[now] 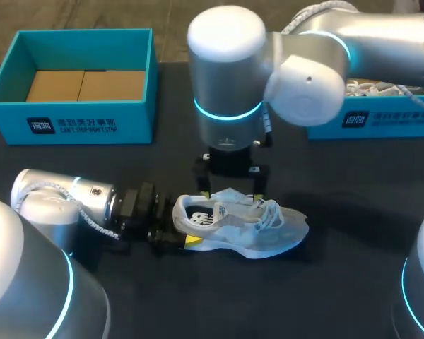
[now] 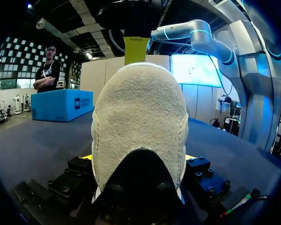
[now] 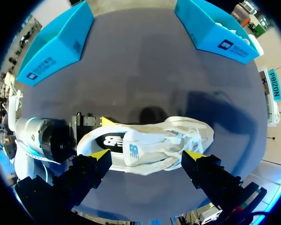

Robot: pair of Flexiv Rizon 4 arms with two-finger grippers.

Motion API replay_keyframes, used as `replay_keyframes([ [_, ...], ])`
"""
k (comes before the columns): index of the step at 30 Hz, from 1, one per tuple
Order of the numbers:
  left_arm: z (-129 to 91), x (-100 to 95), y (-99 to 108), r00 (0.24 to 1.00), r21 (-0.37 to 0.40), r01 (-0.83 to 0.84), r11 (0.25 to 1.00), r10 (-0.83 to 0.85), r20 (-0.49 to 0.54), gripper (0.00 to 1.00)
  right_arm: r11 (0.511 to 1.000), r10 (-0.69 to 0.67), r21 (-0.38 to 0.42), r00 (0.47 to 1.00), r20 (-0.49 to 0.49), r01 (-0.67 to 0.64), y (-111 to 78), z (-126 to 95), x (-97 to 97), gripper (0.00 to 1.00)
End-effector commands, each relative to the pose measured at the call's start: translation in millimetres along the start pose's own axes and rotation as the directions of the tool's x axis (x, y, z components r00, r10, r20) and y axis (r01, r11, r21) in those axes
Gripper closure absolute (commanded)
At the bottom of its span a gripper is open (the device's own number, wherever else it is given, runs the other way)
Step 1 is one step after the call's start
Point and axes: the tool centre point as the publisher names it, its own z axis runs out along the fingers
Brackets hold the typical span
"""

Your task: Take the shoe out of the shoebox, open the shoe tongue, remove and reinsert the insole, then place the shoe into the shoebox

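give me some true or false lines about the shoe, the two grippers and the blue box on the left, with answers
1. The shoe lies on the table, not in a box. True.
2. The left gripper grips the toe. False: it is shut on the heel.
3. The right gripper is shut on the tongue. False: it hangs open over the shoe.
4. The left blue box holds no shoe. True: only cardboard shows inside.
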Motion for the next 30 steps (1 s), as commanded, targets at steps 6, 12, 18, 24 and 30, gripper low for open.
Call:
replay_keyframes([
  [6,3,1.2,2,1.0,-0.002,0.001,1.0,-0.001,0.0,1.0,0.993,0.121,-0.027,0.963,0.242,-0.119,-16.2,15,27.3,0.0],
  [12,3,1.2,2,1.0,-0.002,0.001,1.0,-0.001,0.0,1.0,0.99,0.143,-0.032,0.953,0.268,-0.139,-20.1,24,23.9,0.0],
  [18,3,1.2,2,1.0,-0.002,0.001,1.0,-0.001,0.0,1.0,0.988,0.156,-0.047,0.949,0.274,-0.149,-20.8,31,20.1,0.0],
  [24,3,1.2,2,1.0,-0.002,0.001,1.0,-0.001,0.0,1.0,0.982,0.185,-0.077,0.942,0.278,-0.17,-19.0,38,17.8,0.0],
  [30,3,1.2,2,1.0,-0.002,0.001,1.0,-0.001,0.0,1.0,0.968,0.249,-0.098,0.929,0.274,-0.23,-16.1,44,12.7,0.0],
])
